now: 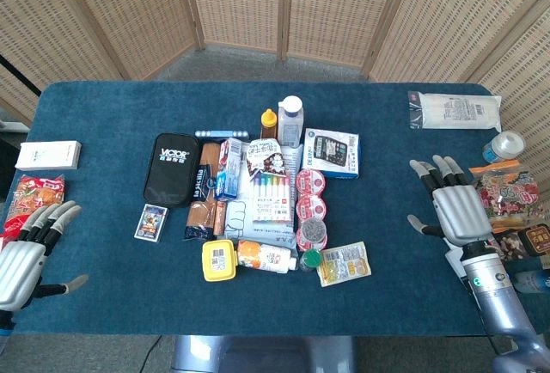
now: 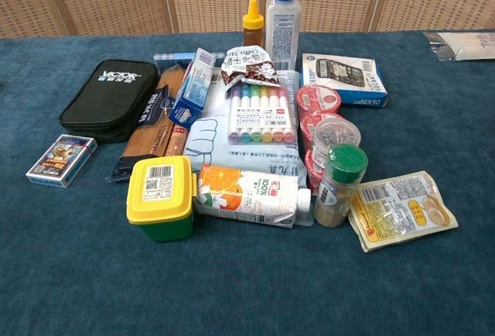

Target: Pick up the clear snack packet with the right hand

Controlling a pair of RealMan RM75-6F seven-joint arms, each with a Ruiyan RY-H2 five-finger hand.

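The clear snack packet (image 1: 344,263) (image 2: 402,210), with a yellow label and pale round snacks showing through, lies flat at the front right corner of the heap of goods. My right hand (image 1: 455,210) hovers to the right of it, a good hand's width away, fingers spread and holding nothing. My left hand (image 1: 26,248) is at the table's left front edge, fingers also spread and empty. Neither hand shows in the chest view.
A green-capped spice jar (image 2: 340,183), an orange juice carton (image 2: 247,195) and red-lidded cups (image 2: 319,100) crowd the packet's left side. Red snack bags (image 1: 509,192) and a bottle (image 1: 507,143) lie right of the right hand. A white packet (image 1: 453,111) is at far right.
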